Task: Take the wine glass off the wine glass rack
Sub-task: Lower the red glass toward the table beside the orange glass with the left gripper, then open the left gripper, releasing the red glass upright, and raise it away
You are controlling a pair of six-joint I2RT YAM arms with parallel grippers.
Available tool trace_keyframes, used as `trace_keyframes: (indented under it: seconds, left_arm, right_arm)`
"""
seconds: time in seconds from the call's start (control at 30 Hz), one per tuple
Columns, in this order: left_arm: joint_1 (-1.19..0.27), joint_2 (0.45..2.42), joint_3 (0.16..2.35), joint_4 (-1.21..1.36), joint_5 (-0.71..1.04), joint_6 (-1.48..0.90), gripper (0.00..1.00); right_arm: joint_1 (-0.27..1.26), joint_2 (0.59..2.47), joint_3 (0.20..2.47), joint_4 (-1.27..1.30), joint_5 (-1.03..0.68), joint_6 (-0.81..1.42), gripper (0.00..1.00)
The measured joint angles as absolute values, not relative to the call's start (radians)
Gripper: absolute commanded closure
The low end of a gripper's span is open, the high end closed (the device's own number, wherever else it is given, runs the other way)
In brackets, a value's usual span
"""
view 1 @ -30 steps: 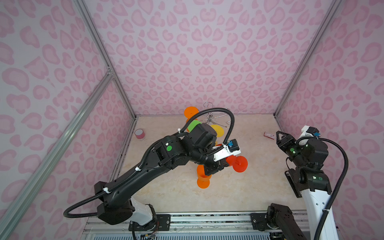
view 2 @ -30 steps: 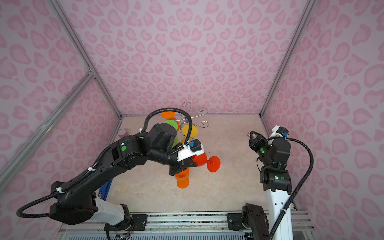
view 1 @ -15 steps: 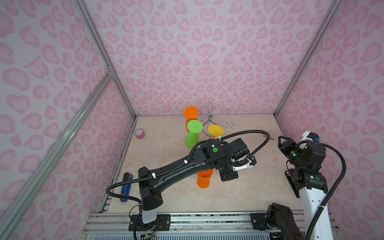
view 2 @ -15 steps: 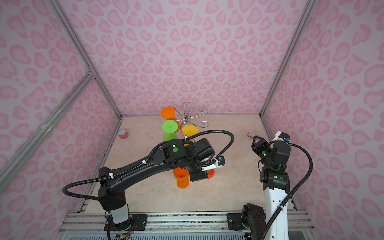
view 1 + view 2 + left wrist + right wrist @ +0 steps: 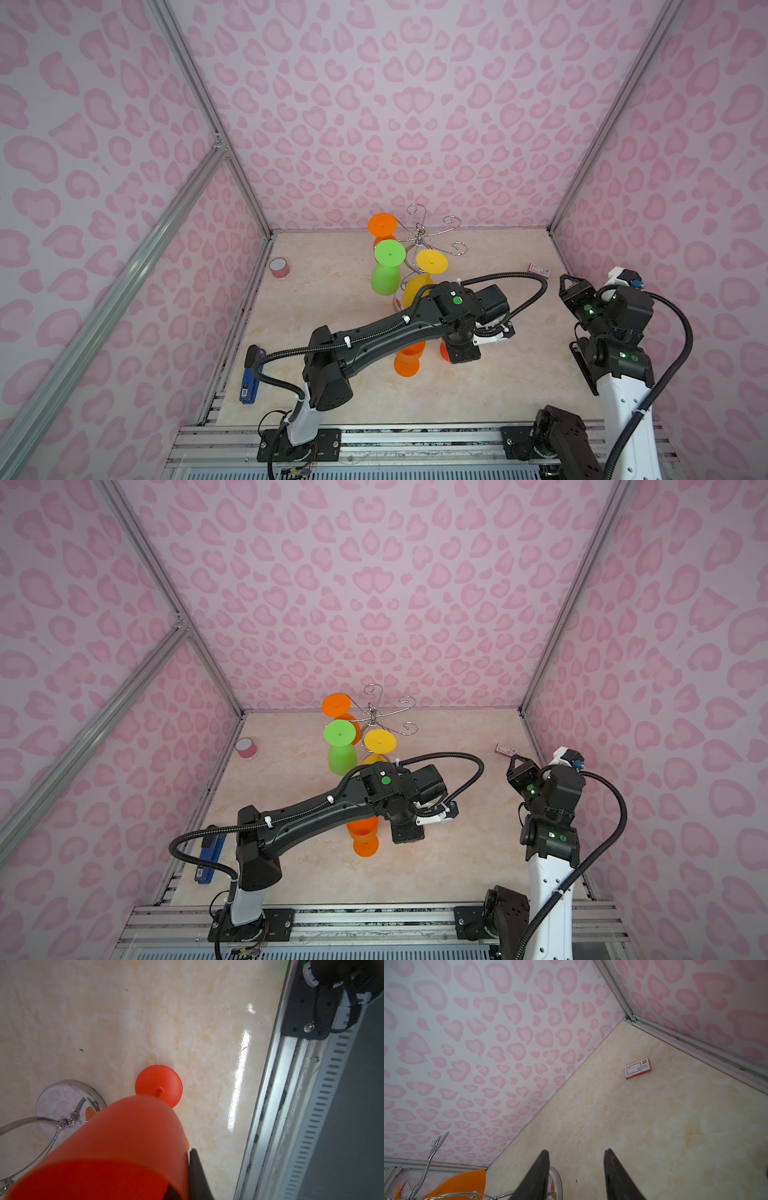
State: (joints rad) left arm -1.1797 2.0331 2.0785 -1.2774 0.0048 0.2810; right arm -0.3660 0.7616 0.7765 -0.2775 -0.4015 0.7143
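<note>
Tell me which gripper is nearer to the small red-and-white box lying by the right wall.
Right. The right gripper is held well above the table, some way off from the box, empty. The left gripper is farther off, toward the middle, closed on the red wine glass.

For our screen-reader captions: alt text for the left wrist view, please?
A red wine glass fills much of the frame, its foot toward the marble table, one dark gripper finger against its side. The wine glass rack's round chrome base stands beside it; a metal rail edges the table.
</note>
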Motion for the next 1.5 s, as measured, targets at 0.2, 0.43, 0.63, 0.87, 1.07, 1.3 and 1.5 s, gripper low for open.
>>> trace_keyframes:
  seconds: [0.2,0.43,0.63,0.87,1.07,1.3,1.5]
  left_arm:
    - [-1.174,2.08,2.078,-1.276,0.017,0.281,0.98]
    - [-1.156,2.111,2.078,-1.261,0.033,0.28,0.9]
    - [-1.154,2.116,2.078,-1.258,0.034,0.276,0.72]
    - [-1.153,2.115,2.099,-1.262,0.037,0.26,0.47]
    - [-1.154,2.054,2.169,-1.262,0.0,0.246,0.35]
    - [-1.156,1.805,2.187,-1.232,-0.007,0.193,0.35]
    - [-1.085,1.53,2.014,-1.084,0.019,0.089,0.35]
  right_arm:
    - [-0.367,0.759,0.769,-0.274,-0.402,0.714,0.56]
    - [-0.369,0.758,0.763,-0.274,-0.413,0.715,0.56]
    - [-0.369,0.759,0.763,-0.274,-0.416,0.715,0.56]
    - [-0.369,0.758,0.755,-0.263,-0.42,0.723,0.56]
    - [-0.369,0.757,0.755,-0.253,-0.424,0.723,0.56]
    - [-0.369,0.755,0.746,-0.244,-0.443,0.746,0.56]
    - [-0.358,0.727,0.771,-0.233,-0.491,0.78,0.56]
